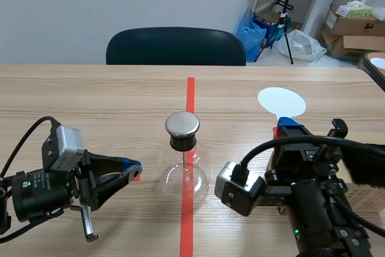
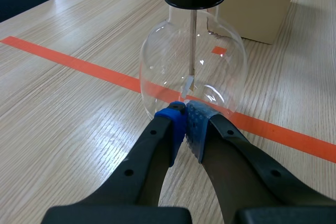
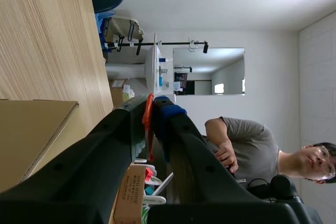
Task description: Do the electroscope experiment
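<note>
The electroscope [image 1: 185,161] stands on the red tape line at the table's middle: a clear glass flask with a black stopper and a round metal cap [image 1: 182,123]. In the left wrist view a thin rod with a small leaf hangs inside the flask [image 2: 192,72]. My left gripper [image 1: 133,167] lies low to the flask's left, shut on nothing, its blue pads [image 2: 178,124] meeting just short of the glass. My right gripper [image 1: 286,126] is shut on the orange handle [image 3: 148,129] of a white round paddle [image 1: 281,102], held to the right of the flask and turned on its side.
A dark chair [image 1: 175,46] stands behind the table's far edge. A cardboard box [image 2: 257,3] sits on the table to the right of the flask, under my right arm [image 1: 361,197]. Bags, a stand and boxes [image 1: 352,25] fill the back right corner. A person [image 3: 252,145] shows beyond the table.
</note>
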Controlling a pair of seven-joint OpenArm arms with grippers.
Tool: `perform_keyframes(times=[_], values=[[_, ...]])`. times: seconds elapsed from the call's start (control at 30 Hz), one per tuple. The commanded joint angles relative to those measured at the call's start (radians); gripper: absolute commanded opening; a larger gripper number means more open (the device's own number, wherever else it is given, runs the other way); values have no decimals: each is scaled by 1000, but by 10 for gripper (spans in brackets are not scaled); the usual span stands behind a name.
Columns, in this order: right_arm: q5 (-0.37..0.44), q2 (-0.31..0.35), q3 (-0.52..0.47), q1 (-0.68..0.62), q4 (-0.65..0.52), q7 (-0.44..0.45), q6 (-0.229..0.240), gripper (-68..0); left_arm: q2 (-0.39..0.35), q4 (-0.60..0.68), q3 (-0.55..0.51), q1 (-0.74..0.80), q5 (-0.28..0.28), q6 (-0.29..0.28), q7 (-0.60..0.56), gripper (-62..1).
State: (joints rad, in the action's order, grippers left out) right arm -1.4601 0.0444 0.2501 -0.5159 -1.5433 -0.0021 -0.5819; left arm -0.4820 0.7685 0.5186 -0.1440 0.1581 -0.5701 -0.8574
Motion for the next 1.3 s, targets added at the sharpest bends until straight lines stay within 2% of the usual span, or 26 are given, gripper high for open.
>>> perform_keyframes(times=[0.0, 1.03, 1.27], values=[[-1, 5, -4, 0, -6, -7, -8, -662, 2, 20, -3, -3, -8, -1, -13, -579], [-1, 5, -4, 0, -6, -7, -7, -662, 2, 20, -3, -3, -8, -1, -10, -579], [-1, 5, -4, 0, -6, 0, 64, -662, 2, 20, -3, -3, -8, -1, -10, -579]])
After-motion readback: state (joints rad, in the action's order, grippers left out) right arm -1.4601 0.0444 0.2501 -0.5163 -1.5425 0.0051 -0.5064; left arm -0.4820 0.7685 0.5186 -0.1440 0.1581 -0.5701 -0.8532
